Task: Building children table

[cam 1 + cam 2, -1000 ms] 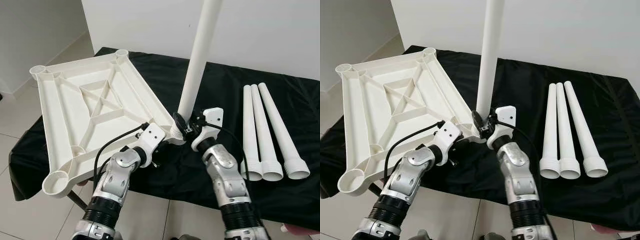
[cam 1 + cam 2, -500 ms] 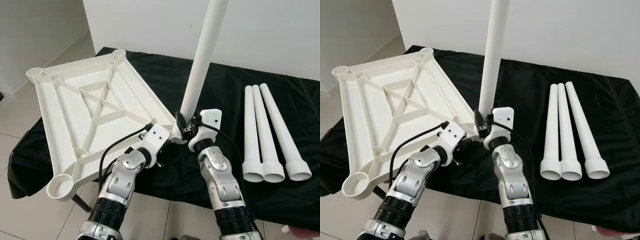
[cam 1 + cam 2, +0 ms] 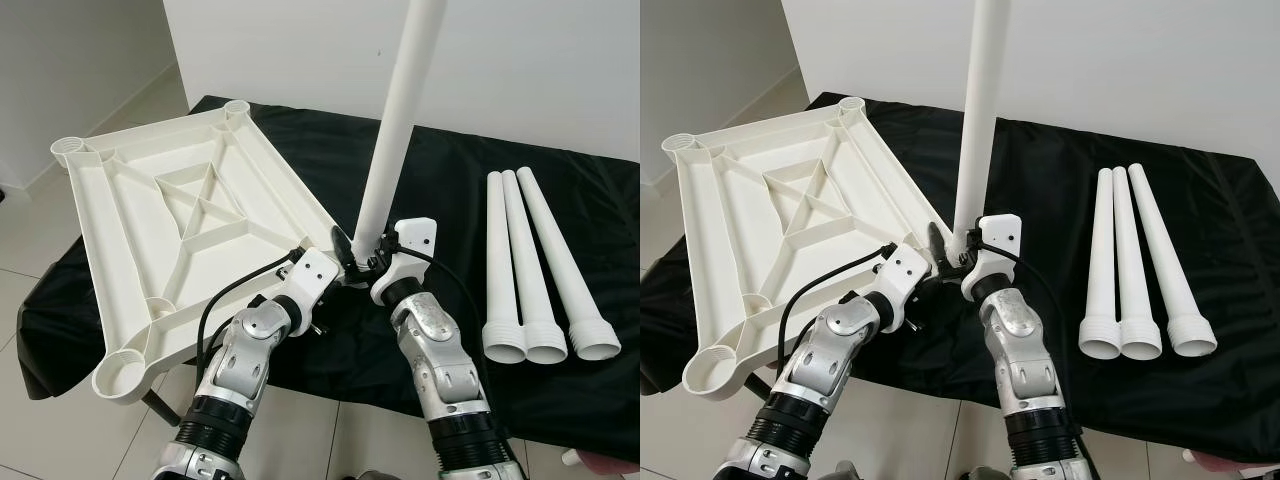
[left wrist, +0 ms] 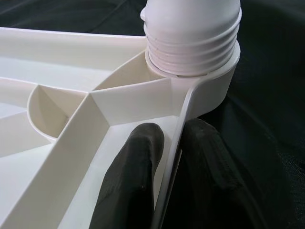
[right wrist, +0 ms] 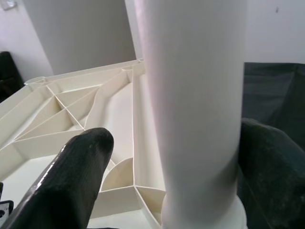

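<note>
The white table top (image 3: 120, 215) lies underside up on the black-covered table (image 3: 450, 170), tilted, with its near left corner out over the edge. One white leg (image 3: 395, 130) stands upright in the near right corner socket (image 4: 190, 71), its threads partly showing. My left gripper (image 4: 169, 138) is shut on the table top's rim just beside that socket. My right gripper (image 5: 176, 133) is open around the leg's lower end. One of its fingers (image 5: 81, 167) stands apart from the leg and the other sits close against it.
Three more white legs (image 3: 530, 260) lie side by side on the black cloth at the right, threaded ends toward me. A white wall rises behind the table. Tiled floor (image 3: 40, 220) shows at the left and below the near edge.
My right gripper's fingers have spread off the leg and its wrist has turned a little to the left. The left gripper keeps its hold on the rim.
</note>
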Robot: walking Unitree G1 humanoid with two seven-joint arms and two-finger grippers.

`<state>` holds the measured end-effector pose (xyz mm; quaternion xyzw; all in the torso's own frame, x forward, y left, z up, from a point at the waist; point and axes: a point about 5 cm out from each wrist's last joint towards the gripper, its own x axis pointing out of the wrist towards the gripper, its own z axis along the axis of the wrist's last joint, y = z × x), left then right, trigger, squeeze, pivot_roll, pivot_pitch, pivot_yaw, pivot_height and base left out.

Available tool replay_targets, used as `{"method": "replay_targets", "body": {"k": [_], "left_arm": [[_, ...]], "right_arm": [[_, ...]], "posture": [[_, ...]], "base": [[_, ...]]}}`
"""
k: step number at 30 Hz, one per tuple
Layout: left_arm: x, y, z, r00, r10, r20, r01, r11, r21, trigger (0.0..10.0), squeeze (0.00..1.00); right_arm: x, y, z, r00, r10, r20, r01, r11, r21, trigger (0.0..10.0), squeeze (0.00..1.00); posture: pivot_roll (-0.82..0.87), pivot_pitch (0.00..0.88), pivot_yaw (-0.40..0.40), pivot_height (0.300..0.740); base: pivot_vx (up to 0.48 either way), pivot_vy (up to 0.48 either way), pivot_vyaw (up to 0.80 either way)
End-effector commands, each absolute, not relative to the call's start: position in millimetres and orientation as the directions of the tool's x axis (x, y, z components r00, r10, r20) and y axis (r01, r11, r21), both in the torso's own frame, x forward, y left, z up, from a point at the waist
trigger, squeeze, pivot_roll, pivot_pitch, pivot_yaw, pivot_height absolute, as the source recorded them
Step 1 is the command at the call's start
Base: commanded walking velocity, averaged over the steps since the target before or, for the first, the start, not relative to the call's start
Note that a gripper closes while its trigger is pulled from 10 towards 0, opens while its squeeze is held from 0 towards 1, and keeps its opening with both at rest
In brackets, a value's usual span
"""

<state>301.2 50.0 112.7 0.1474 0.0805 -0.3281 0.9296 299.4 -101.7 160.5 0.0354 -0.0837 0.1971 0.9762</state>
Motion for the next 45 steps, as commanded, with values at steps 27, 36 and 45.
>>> {"method": "replay_targets", "body": {"k": [27,36,45], "left_arm": [[266.3,77.5,106.3,0.572,-0.750,-0.332,0.820,0.536,0.201,10.0,0.00],[260.0,79.2,107.7,0.520,-0.779,-0.350,0.854,0.481,0.198,10.0,0.00],[258.9,78.4,110.2,0.499,-0.790,-0.355,0.866,0.459,0.196,10.0,0.00]], "right_arm": [[315.3,-152.7,163.0,0.575,0.817,0.041,-0.814,0.577,-0.065,10.0,0.00],[314.4,-156.0,157.9,0.449,0.893,-0.025,-0.890,0.445,-0.098,10.0,0.00],[319.6,-154.3,160.9,0.349,0.935,-0.060,-0.932,0.340,-0.123,10.0,0.00]], "posture": [[-0.03,0.000,-0.021,0.740],[-0.02,0.000,-0.016,0.740],[-0.01,0.000,-0.013,0.740]], "base": [[0.000,0.000,0.00],[0.000,0.000,0.00],[0.000,0.000,0.00]]}}
